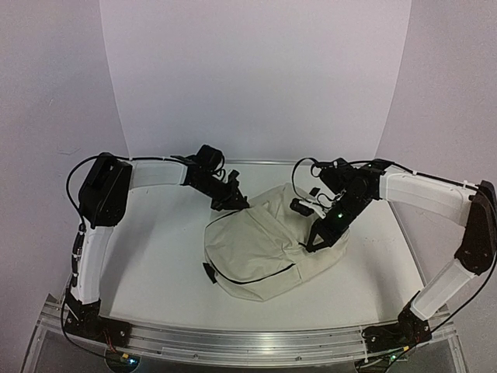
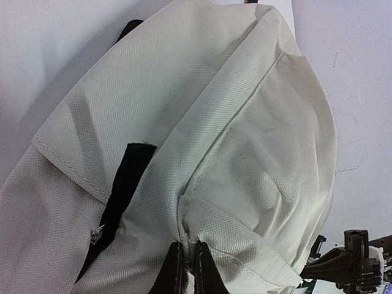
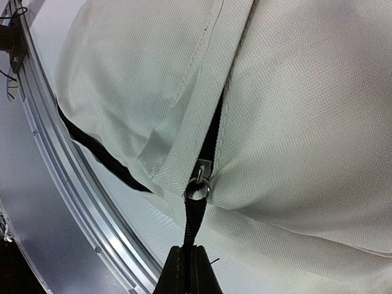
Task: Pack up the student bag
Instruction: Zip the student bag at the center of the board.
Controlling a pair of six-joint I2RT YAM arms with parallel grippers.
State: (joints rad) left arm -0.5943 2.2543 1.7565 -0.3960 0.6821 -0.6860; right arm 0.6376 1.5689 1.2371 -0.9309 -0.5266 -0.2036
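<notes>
The student bag [image 1: 264,249], cream-beige with black zipper lines, lies in the middle of the table. My left gripper [image 1: 235,203] is at its far left top corner, shut on a fold of the bag's fabric [image 2: 184,226]. My right gripper [image 1: 317,242] is at the bag's right side, shut on a black zipper pull strap [image 3: 195,223] that hangs from a metal ring [image 3: 197,190] on the zipper slider. The strap is taut. A black strap tab [image 2: 125,177] with a small metal zipper pull shows in the left wrist view. The bag's inside is hidden.
The white table [image 1: 155,264] has an aluminium rail [image 1: 256,342] along its near edge, also seen in the right wrist view [image 3: 67,202]. White walls stand behind and at both sides. The right arm shows at the corner of the left wrist view [image 2: 349,263].
</notes>
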